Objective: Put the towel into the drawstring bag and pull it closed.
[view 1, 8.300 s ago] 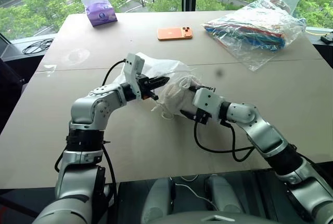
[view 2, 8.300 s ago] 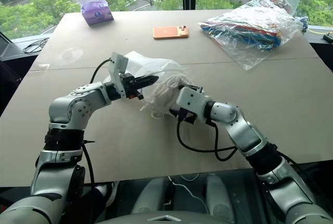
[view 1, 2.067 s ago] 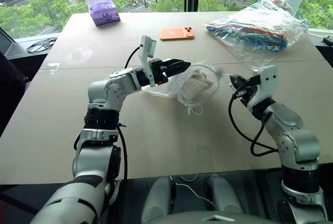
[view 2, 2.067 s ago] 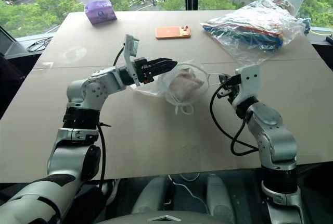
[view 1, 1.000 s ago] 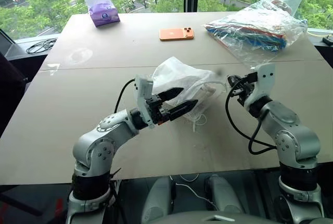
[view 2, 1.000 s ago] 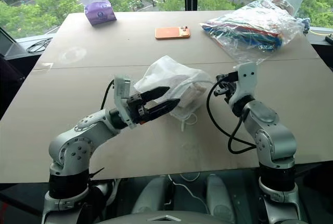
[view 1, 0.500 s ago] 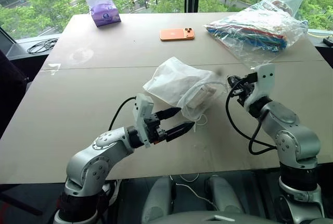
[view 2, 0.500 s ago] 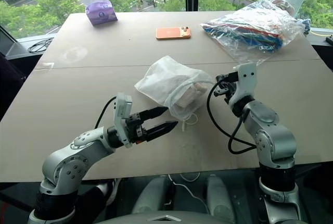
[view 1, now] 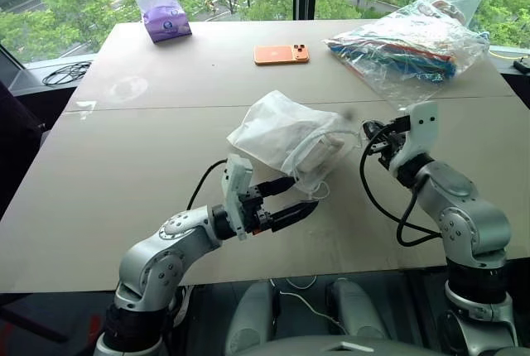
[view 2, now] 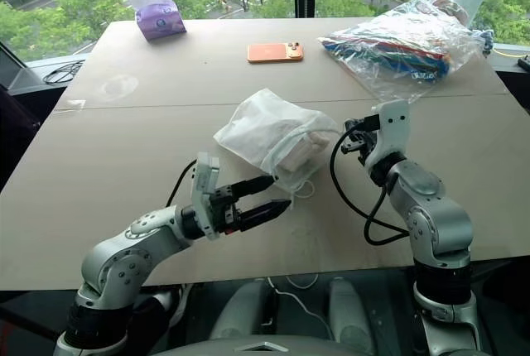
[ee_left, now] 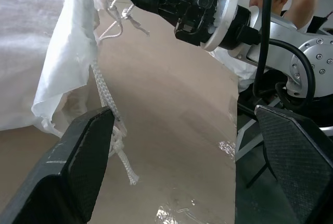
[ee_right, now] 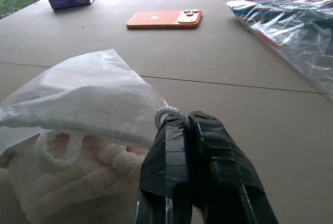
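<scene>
The towel (ee_right: 62, 182) sat inside the drawstring bag (view 1: 286, 137), which lay on the table (view 1: 124, 174) between the 2 arms, its mouth facing the right gripper (view 1: 370, 135). That gripper's 2 fingers were pressed together on a loop of white cord (ee_right: 167, 113) at the bag's mouth. The left gripper (view 1: 290, 199) hovered just in front of the bag with its jaws apart and empty; a loose knotted cord end (ee_left: 122, 153) dangled beside one finger.

The mouth looked only partly cinched. If the right gripper pulled with nothing bracing the bag, the whole pouch would likely slide across the table instead of closing. The thin cord could also slip from the pinch, or the left jaws could close on fabric rather than the dangling cord.

How much cord lay inside the right pinch was hidden, and the mouth's remaining gap was hard to make out.
</scene>
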Motion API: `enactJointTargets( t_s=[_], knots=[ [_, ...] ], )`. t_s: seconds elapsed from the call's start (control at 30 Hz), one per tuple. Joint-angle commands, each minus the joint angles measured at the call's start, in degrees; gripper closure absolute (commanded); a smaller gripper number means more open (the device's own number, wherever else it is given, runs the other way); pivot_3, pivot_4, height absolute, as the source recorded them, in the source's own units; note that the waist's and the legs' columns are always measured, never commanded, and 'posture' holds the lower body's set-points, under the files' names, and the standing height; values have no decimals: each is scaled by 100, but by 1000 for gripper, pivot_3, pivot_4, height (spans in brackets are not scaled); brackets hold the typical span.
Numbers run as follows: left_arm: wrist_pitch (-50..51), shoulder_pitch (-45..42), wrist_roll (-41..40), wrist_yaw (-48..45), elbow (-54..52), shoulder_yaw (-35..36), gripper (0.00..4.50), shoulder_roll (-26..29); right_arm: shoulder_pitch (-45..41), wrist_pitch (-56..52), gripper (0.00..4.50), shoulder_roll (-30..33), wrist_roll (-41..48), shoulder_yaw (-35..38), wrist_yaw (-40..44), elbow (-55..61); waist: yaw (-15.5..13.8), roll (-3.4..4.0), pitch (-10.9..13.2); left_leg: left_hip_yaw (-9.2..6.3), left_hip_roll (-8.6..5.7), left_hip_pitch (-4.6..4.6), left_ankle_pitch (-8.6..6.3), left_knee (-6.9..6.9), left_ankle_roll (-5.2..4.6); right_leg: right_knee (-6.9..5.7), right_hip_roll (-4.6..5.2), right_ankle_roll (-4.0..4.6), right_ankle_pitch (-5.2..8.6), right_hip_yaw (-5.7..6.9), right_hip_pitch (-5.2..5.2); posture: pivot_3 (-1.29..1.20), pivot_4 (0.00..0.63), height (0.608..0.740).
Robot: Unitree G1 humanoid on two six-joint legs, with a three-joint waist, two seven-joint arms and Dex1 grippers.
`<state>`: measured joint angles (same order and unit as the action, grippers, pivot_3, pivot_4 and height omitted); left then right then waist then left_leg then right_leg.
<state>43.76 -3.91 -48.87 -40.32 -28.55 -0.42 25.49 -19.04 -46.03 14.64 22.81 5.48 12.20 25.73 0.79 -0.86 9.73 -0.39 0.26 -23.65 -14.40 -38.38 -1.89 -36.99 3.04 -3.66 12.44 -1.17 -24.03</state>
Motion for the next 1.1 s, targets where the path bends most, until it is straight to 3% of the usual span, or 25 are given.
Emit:
enactJointTargets(
  t_s=[0.03, 0.67, 0.77, 1.03, 1.1],
  knots=[
    [81, 48, -325, -68, -165, 118, 72, 38, -17, 78, 4500, 2, 59, 43, 10, 165, 0, 0, 0, 0, 0, 0, 0, 0, 0, 0, 0, 0, 0, 0, 0, 0, 150, 740],
    [-219, -461, 137, -123, 510, -257, 72, -311, 114, 86, 4500, 11, 44, 71, -59, 334, -1, 0, 0, 1, -3, -1, 0, 0, 0, 1, 0, 0, 0, 1, 0, 0, 150, 740],
    [-211, -490, 120, -145, 566, -240, 905, -357, 115, 83, 4500, 22, 38, 85, -72, 345, -2, 0, 0, 1, -2, -1, 0, 0, 0, 1, 0, 0, 0, 1, 0, 0, 150, 740],
    [-258, -477, 116, -104, 636, -165, 4469, -473, 139, 77, 4500, 44, 49, 91, -53, 338, -2, 0, 0, 0, -2, -2, 0, 0, 0, 2, 0, 0, 0, 1, 0, 0, 150, 740],
    [-338, -479, 112, -50, 661, -52, 4469, -528, 132, 90, 4500, 51, 36, 84, -50, 321, -2, 0, 0, 0, -1, -1, 0, 0, 0, 2, 0, 0, 0, 1, 0, 0, 150, 740]
  ],
)
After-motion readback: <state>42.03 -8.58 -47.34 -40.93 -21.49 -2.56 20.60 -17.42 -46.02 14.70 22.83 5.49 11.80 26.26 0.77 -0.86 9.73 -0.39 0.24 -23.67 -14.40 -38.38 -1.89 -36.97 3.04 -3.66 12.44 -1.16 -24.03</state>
